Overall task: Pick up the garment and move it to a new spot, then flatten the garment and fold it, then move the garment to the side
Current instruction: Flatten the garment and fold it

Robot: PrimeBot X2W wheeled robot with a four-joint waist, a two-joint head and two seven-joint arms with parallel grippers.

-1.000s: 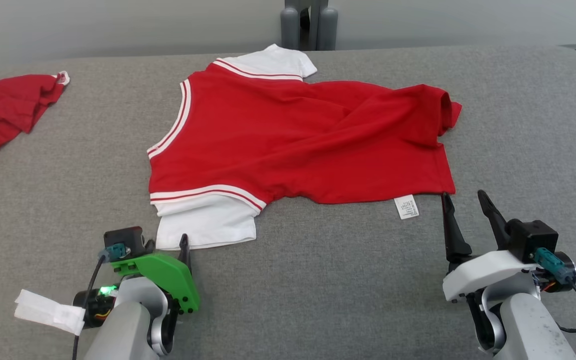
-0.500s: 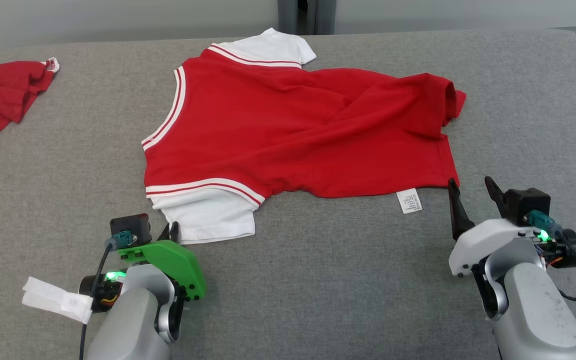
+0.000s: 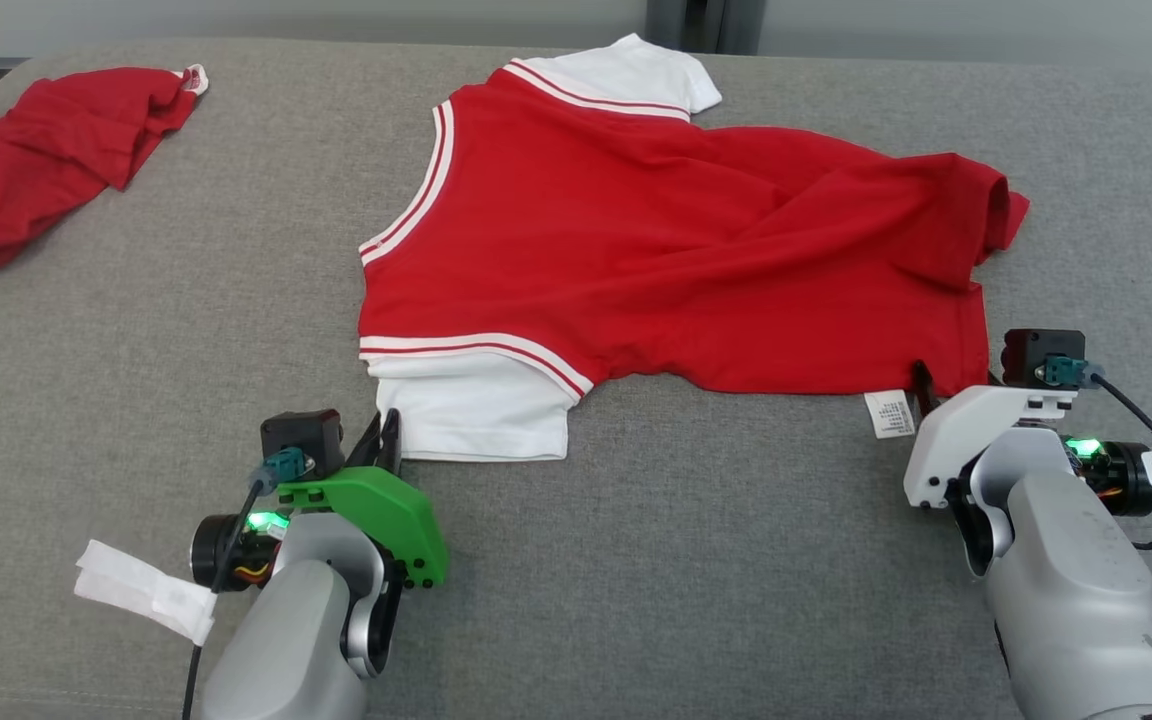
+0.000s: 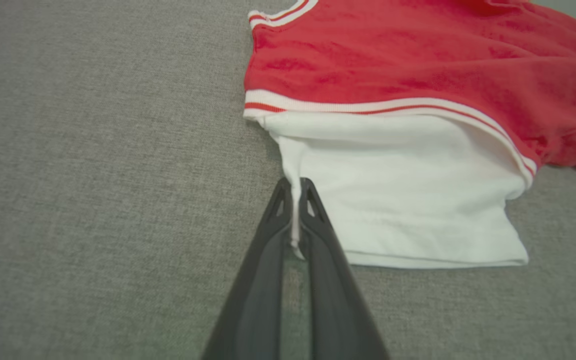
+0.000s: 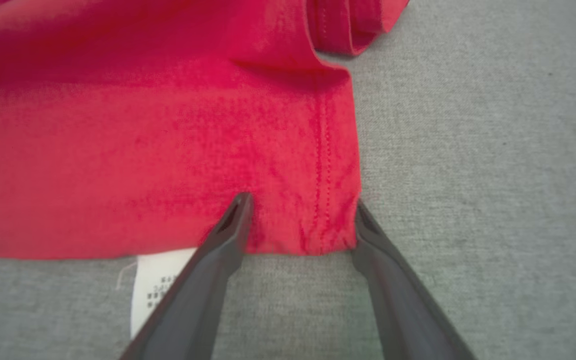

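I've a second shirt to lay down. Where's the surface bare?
Bare: grey surface between the left end effector and right end effector, nearer than the shirt; also between shirt and crumpled red cloth. Crowded: the white sleeve the left one pinches, the hem corner the right one straddles.

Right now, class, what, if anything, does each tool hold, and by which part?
The left tool is shut on the garment, pinching the edge of its white sleeve. The right tool holds nothing: its open fingers straddle the red hem corner.

Bright, even light; faint shadows beneath the garment [image 3: 676, 260]; both wrist views soft, slightly blurred.
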